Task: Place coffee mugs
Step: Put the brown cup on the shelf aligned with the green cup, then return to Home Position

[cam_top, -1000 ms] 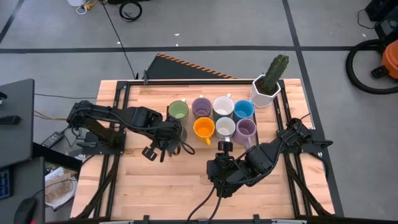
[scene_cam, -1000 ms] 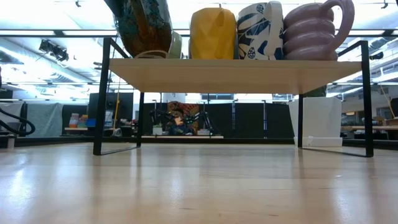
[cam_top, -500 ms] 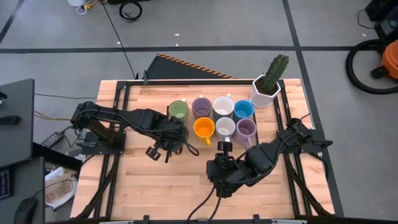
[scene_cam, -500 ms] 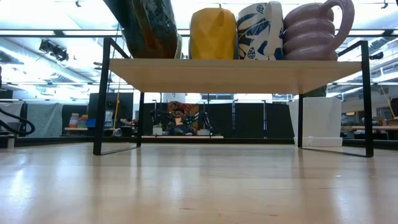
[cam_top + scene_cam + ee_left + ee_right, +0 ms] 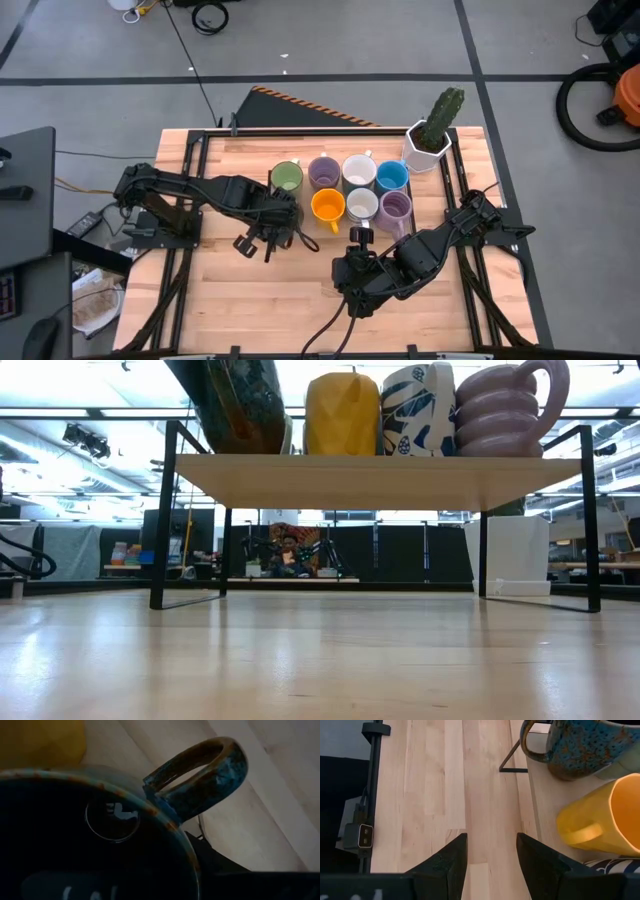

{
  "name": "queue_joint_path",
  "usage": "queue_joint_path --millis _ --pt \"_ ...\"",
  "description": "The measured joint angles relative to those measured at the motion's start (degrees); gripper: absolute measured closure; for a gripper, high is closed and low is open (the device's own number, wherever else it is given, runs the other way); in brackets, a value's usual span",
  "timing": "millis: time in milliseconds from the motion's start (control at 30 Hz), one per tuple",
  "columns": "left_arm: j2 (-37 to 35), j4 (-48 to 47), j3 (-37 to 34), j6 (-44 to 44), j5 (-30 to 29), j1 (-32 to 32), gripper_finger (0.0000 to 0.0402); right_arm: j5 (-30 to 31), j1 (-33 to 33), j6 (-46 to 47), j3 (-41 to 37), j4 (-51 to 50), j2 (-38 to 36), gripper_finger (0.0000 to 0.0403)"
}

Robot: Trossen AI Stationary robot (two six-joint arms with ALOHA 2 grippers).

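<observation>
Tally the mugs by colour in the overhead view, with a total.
Green mug: 1
Purple mugs: 2
White mugs: 2
Blue mug: 1
Orange mug: 1
Dark mug, at the left hand: 1
Total: 8

Floor point(image 5: 330, 40): grey, smooth, crossed by dark lines. Black cables point(image 5: 210, 16) lie coiled on it at the far side; an orange and black vacuum point(image 5: 605, 100) stands far right. A dark panel with a striped orange edge point(image 5: 300, 105) lies just beyond the wooden table point(image 5: 260, 300). A black desk point(image 5: 25, 190) sits at left. Low view: long ceiling lights point(image 5: 90, 412), black curtains point(image 5: 400, 555) across the far wall, a white box point(image 5: 515, 555) at right, a cluttered bench point(image 5: 285, 555) in the middle distance.
</observation>
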Motion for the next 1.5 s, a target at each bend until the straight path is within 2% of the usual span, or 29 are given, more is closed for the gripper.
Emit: queue_joint_path --millis 333,500,900,1300,1500 --pt "-0.3 1.3 -0.2 0.3 -0.3 0.0 0.0290 0.0 0.0 0.0 0.0 0.0 0.0 0.0228" --pt "-0.3 1.7 -0.2 0.4 -3.6 0.0 0.0269 0.0 0.0 0.0 0.0 0.0 0.0 0.0228" --pt "-0.4 1.5 0.4 0.3 -4.4 0.0 0.0264 0.0 0.0 0.0 0.0 0.0 0.0 0.0228" --pt "-0.5 -1.3 9.4 0.0 -3.1 0.0 0.0264 1.2 0.0 0.1 0.0 0.0 0.0 0.0229" --pt "-0.5 -2.2 14.6 0.0 -3.5 0.1 0.0264 2.8 -0.2 -2.6 0.0 -0.5 -1.7 0.0245"
